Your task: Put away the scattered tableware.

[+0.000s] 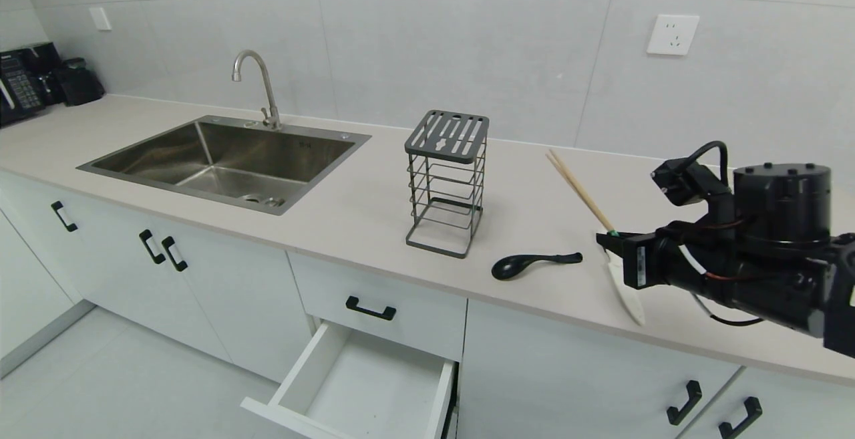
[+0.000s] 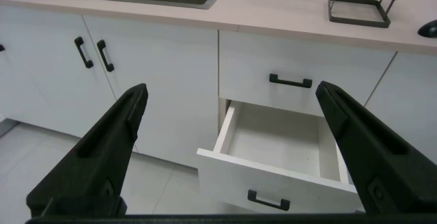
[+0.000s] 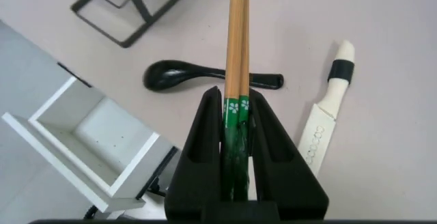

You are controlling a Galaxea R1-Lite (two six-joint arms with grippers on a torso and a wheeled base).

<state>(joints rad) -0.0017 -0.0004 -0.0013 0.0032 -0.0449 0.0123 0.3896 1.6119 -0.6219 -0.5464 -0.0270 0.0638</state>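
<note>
Beige counter; R pincer tight on green-ended bamboo chopsticks, L pincer wide, black spoon nearby.

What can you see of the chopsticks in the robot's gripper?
The chopsticks are a pair, pale wood or bamboo by their look, with green ends bearing a small white pattern. The right gripper is shut on those green ends, holding both sticks side by side. Their shafts slant away from it toward the wall over the counter. In the right wrist view they pass in front of the black spoon; whether the tips touch the counter cannot be told.
</note>
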